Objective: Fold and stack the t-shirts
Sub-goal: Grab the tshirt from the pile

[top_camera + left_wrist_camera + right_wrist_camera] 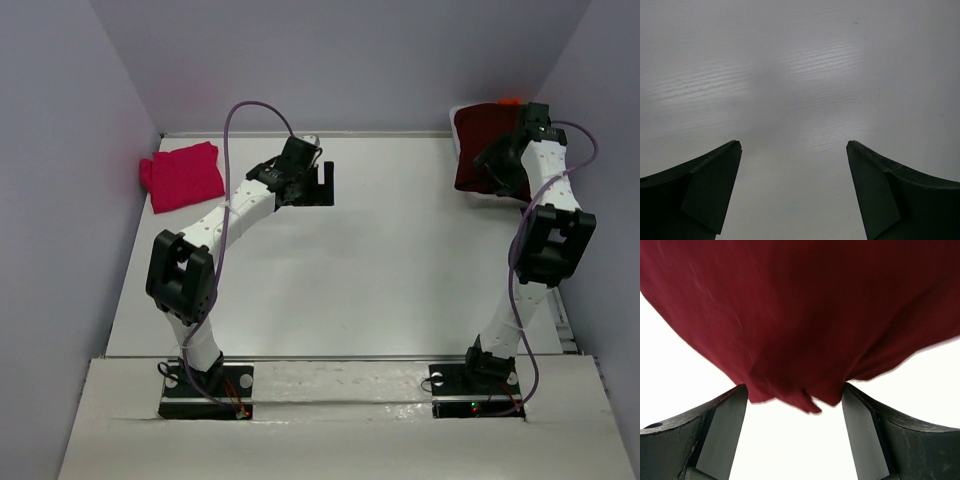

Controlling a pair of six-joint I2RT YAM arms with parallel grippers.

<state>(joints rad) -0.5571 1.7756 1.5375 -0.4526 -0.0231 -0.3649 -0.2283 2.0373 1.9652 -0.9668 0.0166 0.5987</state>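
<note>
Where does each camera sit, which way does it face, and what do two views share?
Top external: above and behind the bases, looking down on the table; both arms show.
Left wrist: on the left arm, facing the table; open left gripper shows.
Right wrist: on the right arm, facing the maroon t-shirt; right gripper straddles its edge.
Shared: the maroon t-shirt, in top external and right wrist.
</note>
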